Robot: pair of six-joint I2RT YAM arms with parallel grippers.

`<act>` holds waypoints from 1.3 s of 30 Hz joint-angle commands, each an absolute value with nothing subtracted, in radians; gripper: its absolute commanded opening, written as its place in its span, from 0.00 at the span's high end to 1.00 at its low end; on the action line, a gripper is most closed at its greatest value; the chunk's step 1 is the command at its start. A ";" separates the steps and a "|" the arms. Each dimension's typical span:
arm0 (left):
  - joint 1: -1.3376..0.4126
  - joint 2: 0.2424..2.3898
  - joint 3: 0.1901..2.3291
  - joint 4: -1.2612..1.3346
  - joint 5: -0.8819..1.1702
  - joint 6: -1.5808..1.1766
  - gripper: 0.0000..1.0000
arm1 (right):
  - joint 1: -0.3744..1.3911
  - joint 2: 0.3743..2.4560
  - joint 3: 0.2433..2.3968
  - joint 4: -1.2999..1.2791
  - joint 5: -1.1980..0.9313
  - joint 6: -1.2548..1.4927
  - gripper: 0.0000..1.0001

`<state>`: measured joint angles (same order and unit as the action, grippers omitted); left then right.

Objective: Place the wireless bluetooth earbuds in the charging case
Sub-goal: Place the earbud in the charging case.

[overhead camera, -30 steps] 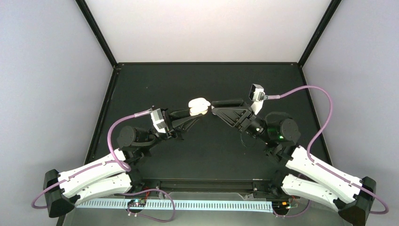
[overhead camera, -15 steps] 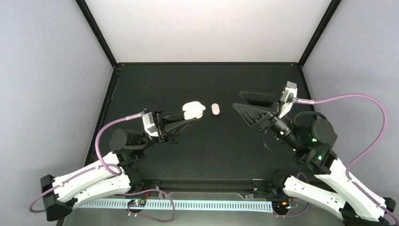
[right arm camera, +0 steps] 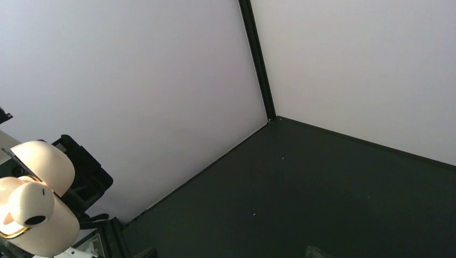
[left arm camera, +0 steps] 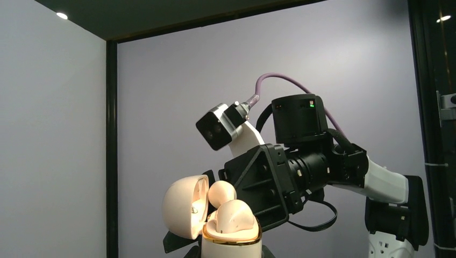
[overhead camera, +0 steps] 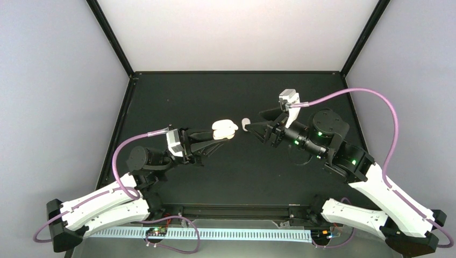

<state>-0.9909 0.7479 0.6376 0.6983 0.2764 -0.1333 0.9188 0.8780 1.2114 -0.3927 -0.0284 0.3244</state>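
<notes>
The left tool (overhead camera: 218, 135) is clamped on the beige case (overhead camera: 224, 129), holding it upright over the middle of the black worktop (overhead camera: 231, 177). Its lid (left arm camera: 183, 207) is swung open to one side above a gold rim. Two pale buds (left arm camera: 234, 216) sit in the case, the nearer one bulging above the rim. A third, white bud (overhead camera: 246, 124) shows in the overhead view just beside the case on its right. It lies right at the tips of the right tool (overhead camera: 254, 124), and whether they touch cannot be told. The right tool points at the case from the opposite side with its jaws spread and nothing between them. Its wrist camera sees the open case at its lower left edge.
</notes>
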 commanded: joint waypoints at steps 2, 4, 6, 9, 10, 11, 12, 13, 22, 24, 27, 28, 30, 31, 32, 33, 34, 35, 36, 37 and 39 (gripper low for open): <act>-0.999 0.744 0.676 0.689 0.281 -0.133 0.99 | 0.920 0.865 1.244 -0.428 -0.047 0.290 0.30; -0.999 0.747 0.676 0.690 0.280 -0.133 0.98 | 0.920 0.865 1.244 -0.410 -0.054 0.292 0.29; -0.999 0.750 0.675 0.687 0.280 -0.132 0.98 | 0.920 0.870 1.251 -0.391 -0.070 0.295 0.29; -0.999 0.749 0.670 0.683 0.274 -0.129 0.98 | 0.920 0.891 1.280 -0.391 -0.092 0.288 0.30; -0.999 0.746 0.668 0.682 0.269 -0.128 0.99 | 0.920 0.898 1.289 -0.396 -0.100 0.285 0.29; -0.999 0.745 0.669 0.682 0.268 -0.127 0.99 | 0.920 0.904 1.295 -0.398 -0.107 0.285 0.29; -0.999 0.744 0.668 0.679 0.267 -0.126 0.98 | 0.920 0.907 1.297 -0.397 -0.114 0.284 0.29; -0.999 0.743 0.669 0.676 0.265 -0.126 0.98 | 0.920 0.909 1.299 -0.395 -0.119 0.284 0.29; -0.999 0.748 0.663 0.682 0.256 -0.128 0.98 | 0.922 0.916 1.304 -0.382 -0.145 0.287 0.29; -0.999 0.750 0.661 0.685 0.255 -0.132 0.98 | 0.922 0.918 1.304 -0.383 -0.149 0.287 0.30; -0.999 0.750 0.660 0.692 0.258 -0.136 0.98 | 0.922 0.921 1.306 -0.382 -0.149 0.286 0.30; -0.999 0.752 0.660 0.692 0.259 -0.137 0.98 | 0.921 0.923 1.308 -0.382 -0.149 0.286 0.30; -0.999 0.750 0.659 0.693 0.259 -0.139 0.98 | 0.922 0.926 1.311 -0.383 -0.148 0.284 0.30; -0.999 0.750 0.658 0.694 0.259 -0.141 0.98 | 0.923 0.927 1.313 -0.383 -0.148 0.283 0.30; -0.999 0.750 0.657 0.695 0.258 -0.142 0.98 | 0.923 0.930 1.315 -0.383 -0.149 0.282 0.30; -0.999 0.750 0.655 0.697 0.258 -0.143 0.99 | 0.922 0.933 1.318 -0.384 -0.149 0.281 0.30; -0.999 0.750 0.654 0.698 0.258 -0.144 0.98 | 0.923 0.936 1.322 -0.386 -0.149 0.280 0.30; -0.999 0.750 0.654 0.699 0.258 -0.144 0.98 | 0.923 0.938 1.324 -0.386 -0.151 0.280 0.30; -0.999 0.751 0.653 0.698 0.258 -0.144 0.98 | 0.923 0.940 1.326 -0.384 -0.154 0.279 0.30; -0.999 0.752 0.653 0.698 0.258 -0.144 0.99 | 0.923 0.941 1.328 -0.381 -0.158 0.281 0.30; -0.999 0.753 0.652 0.698 0.258 -0.144 0.98 | 0.923 0.942 1.333 -0.379 -0.165 0.281 0.30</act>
<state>-0.9909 0.7483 0.6376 0.6788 0.2657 -0.1345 0.9192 0.9417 1.3003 -0.3923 -0.1425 0.2928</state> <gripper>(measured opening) 0.199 0.703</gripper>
